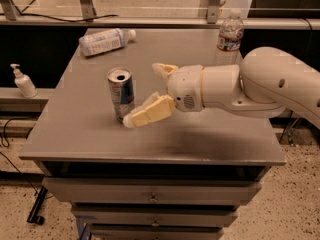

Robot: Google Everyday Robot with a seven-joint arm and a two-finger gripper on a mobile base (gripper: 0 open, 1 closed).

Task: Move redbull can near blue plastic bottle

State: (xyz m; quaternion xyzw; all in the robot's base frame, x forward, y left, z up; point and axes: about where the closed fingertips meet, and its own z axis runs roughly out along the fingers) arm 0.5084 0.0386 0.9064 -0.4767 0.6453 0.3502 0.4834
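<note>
The redbull can (120, 93) stands upright on the grey table (90, 139), left of centre. The blue plastic bottle (105, 41) lies on its side at the table's back left, cap pointing right. My gripper (143, 95) comes in from the right, just right of the can. Its fingers are open: the near cream finger (149, 112) reaches the can's lower right side, and the far finger (164, 69) sits behind and to the right of the can. The can is not between them as far as I can see.
A clear water bottle (228, 37) with a red-white label stands at the table's back right. A small white pump dispenser (23, 81) stands on a ledge to the left. The table has drawers below its front edge.
</note>
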